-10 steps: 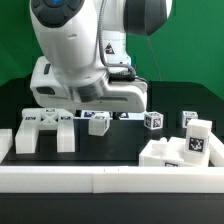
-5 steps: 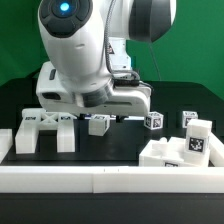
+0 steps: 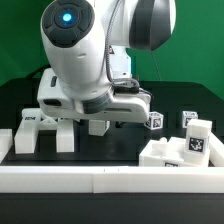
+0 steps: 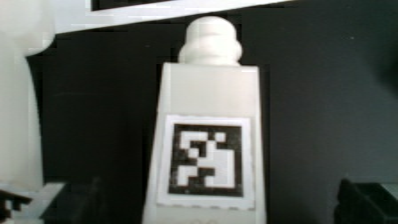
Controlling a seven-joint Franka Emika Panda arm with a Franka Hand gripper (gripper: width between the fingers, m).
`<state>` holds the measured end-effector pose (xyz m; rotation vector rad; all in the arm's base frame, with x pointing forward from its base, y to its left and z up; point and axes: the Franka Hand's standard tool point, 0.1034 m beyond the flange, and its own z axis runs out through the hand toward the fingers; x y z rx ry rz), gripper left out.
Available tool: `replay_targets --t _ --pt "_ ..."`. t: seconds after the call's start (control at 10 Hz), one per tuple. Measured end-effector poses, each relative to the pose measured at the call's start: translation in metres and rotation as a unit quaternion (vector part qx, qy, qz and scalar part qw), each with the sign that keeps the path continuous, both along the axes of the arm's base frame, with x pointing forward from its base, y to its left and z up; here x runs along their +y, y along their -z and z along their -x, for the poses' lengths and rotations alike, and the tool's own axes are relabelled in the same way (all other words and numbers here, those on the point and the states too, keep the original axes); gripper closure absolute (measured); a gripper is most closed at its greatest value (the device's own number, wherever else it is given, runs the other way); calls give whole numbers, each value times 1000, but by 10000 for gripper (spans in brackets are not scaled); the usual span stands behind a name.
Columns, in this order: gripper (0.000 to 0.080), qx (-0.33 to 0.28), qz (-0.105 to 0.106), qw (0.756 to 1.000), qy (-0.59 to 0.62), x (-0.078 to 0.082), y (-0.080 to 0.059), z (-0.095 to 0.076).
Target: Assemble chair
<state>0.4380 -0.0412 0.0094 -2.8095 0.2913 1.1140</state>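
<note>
Hovering low over the black bench [image 3: 120, 142], pincer [image 3: 97, 122] is standing wide apart astride a white pegged leg block [image 4: 205, 110], gaps showing either side, block sitting between notched frame [image 3: 45, 128] and small tagged block [image 3: 153, 121].

The arm [image 3: 85, 70] is descending and shifting toward the exterior view's right, closing in over the short leg block [image 4: 205, 120] and increasingly hiding it from the exterior view.
</note>
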Motion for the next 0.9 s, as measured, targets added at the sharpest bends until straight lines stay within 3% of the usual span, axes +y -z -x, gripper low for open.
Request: replay_targets --t 0.1,0.3,0.7,0.9 --pt "177 1 0 1000 0 0 0 0" --pt "515 1 0 1000 0 0 1 1" --pt "511 -3 0 1000 0 0 -2 -6" --pt "511 2 9 1000 11 12 -24 -25"
